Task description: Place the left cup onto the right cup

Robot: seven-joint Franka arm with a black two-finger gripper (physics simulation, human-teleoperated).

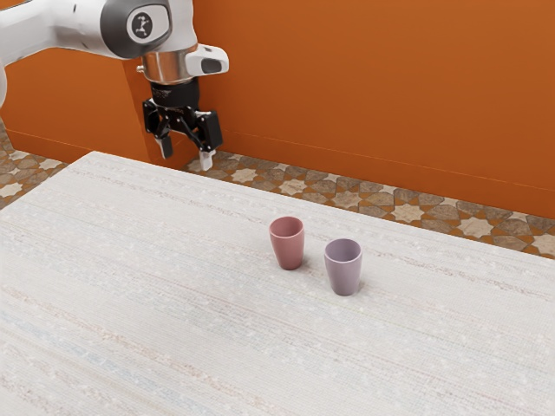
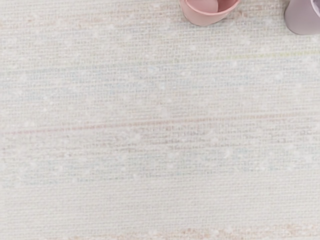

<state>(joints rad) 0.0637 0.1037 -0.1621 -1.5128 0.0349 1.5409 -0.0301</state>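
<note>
Here our black gripper (image 1: pixel 186 153) hangs wide open over the pale desk (image 1: pixel 130 286), well apart from the pink cup (image 1: pixel 287 243) and lilac cup (image 1: pixel 343 266).

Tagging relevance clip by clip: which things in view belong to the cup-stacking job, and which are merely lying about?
Part of the job: pink cup, likely the one to lift; purple cup, standing beside it, to receive it; end effector, open, raised, apart from both cups.
Just there: table; tiled floor; orange wall.
</note>
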